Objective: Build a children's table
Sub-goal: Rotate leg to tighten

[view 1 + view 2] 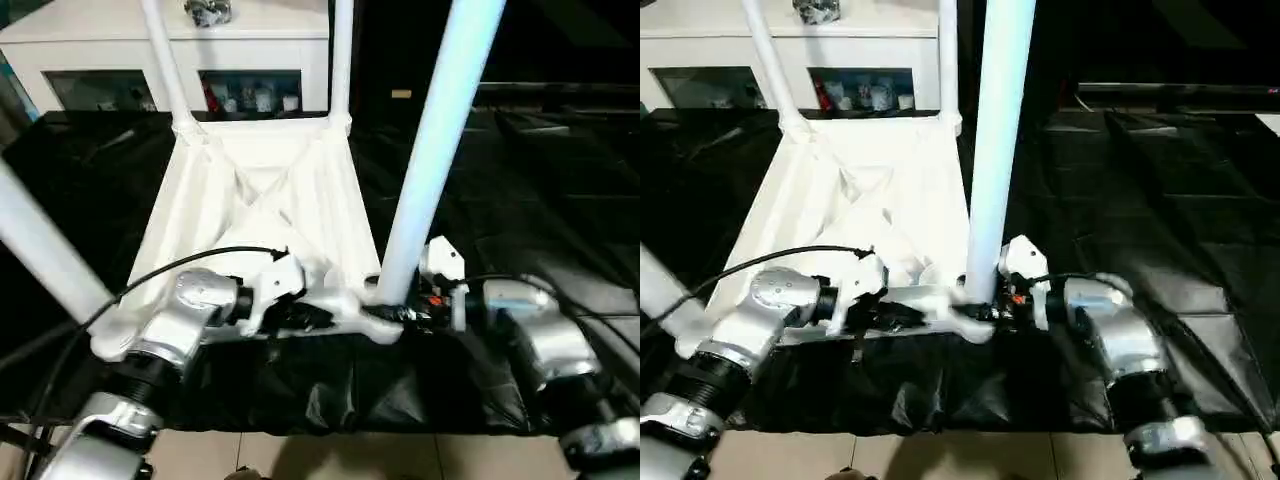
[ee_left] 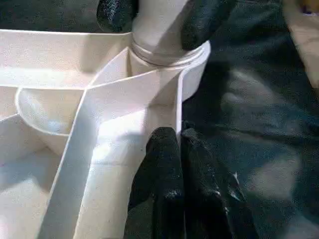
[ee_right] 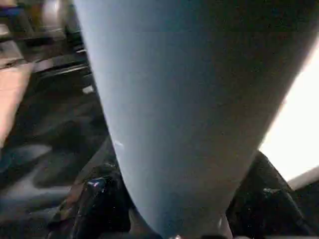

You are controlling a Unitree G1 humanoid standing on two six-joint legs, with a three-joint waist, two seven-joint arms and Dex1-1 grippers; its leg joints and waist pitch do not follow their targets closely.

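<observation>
Tabletop point(image 1: 265, 190) sits upside down mid-frame on the black sheet point(image 1: 540, 200), with legs standing in its corners, one at far left point(image 1: 45, 250). Left gripper point(image 2: 179, 174) has its fingers closed on the rim at the near edge, one inside and one outside. Right of centre, the right gripper point(image 1: 395, 312) is wrapped around the base of the near-right leg point(image 1: 435, 130), a finger point(image 2: 202, 20) on each side where it meets the socket point(image 2: 192, 74).
</observation>
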